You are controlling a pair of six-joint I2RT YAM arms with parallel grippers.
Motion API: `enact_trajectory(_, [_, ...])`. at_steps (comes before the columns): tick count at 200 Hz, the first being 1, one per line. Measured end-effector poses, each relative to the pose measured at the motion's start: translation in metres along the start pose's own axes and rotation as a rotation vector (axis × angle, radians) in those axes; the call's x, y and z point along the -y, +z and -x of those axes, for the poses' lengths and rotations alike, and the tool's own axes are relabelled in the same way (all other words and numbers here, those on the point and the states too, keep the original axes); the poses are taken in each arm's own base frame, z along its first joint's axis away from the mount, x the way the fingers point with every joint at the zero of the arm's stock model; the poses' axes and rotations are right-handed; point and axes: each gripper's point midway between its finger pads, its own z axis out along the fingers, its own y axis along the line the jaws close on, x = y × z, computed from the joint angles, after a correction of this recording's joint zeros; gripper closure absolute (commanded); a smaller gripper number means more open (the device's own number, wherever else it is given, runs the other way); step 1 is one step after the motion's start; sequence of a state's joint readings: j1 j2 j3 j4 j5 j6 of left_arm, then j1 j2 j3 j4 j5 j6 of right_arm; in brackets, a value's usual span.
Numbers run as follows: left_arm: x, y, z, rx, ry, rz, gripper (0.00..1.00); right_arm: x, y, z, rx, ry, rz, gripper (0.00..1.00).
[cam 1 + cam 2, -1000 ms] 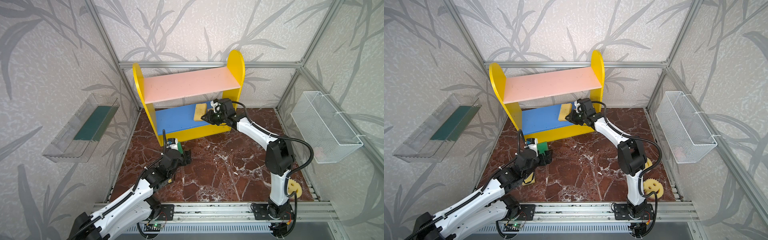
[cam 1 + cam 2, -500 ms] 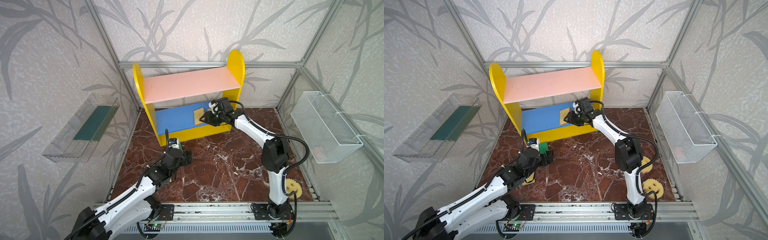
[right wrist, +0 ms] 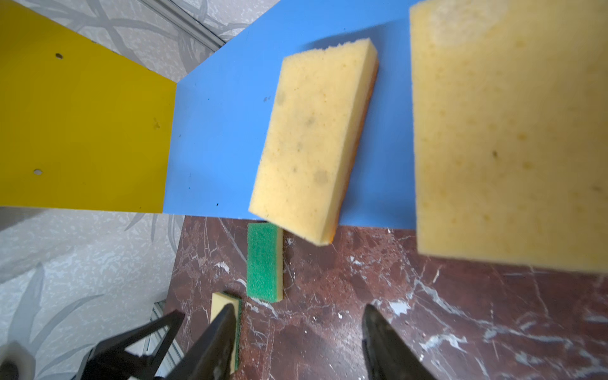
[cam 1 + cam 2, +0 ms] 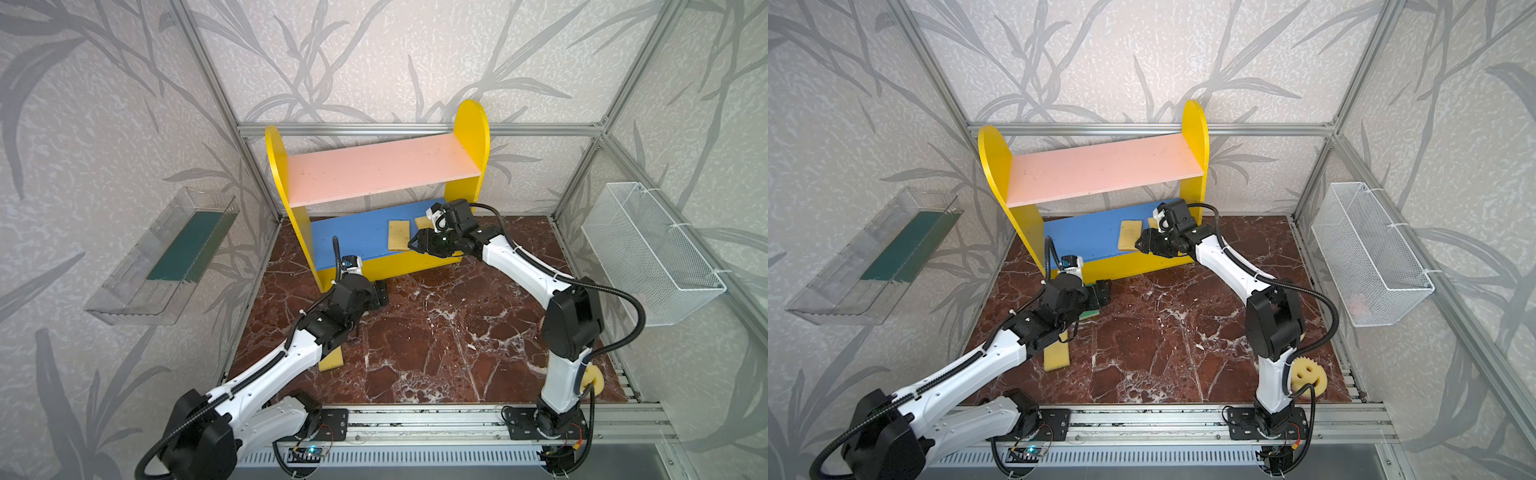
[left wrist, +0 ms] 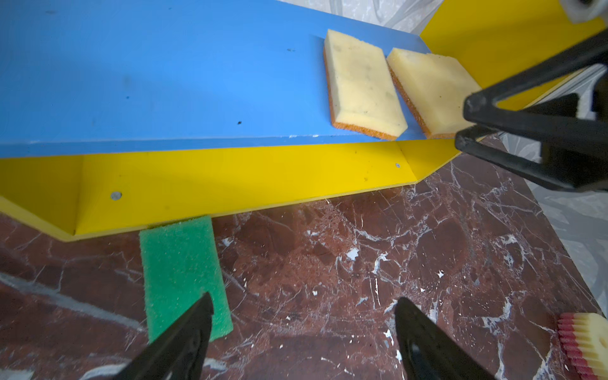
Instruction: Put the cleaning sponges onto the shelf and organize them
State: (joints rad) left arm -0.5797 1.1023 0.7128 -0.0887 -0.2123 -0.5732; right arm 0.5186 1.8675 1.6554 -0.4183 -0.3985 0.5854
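The shelf (image 4: 471,124) is holding two sponges (image 4: 398,235) at its blue board's (image 4: 353,237) right front corner, and the right gripper (image 3: 297,307) is hanging open and empty beside them. The left gripper (image 5: 303,299), also open, is hovering nearest the green sponge (image 5: 184,273), which is pointing lengthwise at the shelf's base edge.

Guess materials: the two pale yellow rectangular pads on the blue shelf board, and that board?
Pale yellow rectangular pads: likely open-cell foam, matte, visibly pitted, orange fibrous scouring layer underneath. Blue shelf board: smooth matte painted sheet, maybe wood or foam board; cannot tell which.
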Motion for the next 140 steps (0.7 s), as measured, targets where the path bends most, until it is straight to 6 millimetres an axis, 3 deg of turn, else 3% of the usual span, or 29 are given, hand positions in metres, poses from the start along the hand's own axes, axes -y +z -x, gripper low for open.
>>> enact_trajectory(41, [0.01, 0.034, 0.024, 0.01, -0.012, 0.011, 0.12, 0.0, -0.048, -0.014, 0.072, -0.038, 0.037, 0.39])
enact_trajectory(79, [0.011, 0.064, 0.048, 0.036, -0.058, -0.001, 0.12, 0.009, -0.084, -0.042, 0.127, -0.087, 0.048, 0.39])
enact_trajectory(113, [-0.001, 0.092, 0.057, 0.037, -0.15, -0.024, 0.12, 0.026, -0.109, -0.066, 0.178, -0.092, 0.044, 0.39])
enact_trajectory(140, [0.002, 0.105, 0.081, 0.071, -0.219, -0.079, 0.12, 0.039, -0.119, -0.078, 0.204, -0.084, 0.033, 0.39])
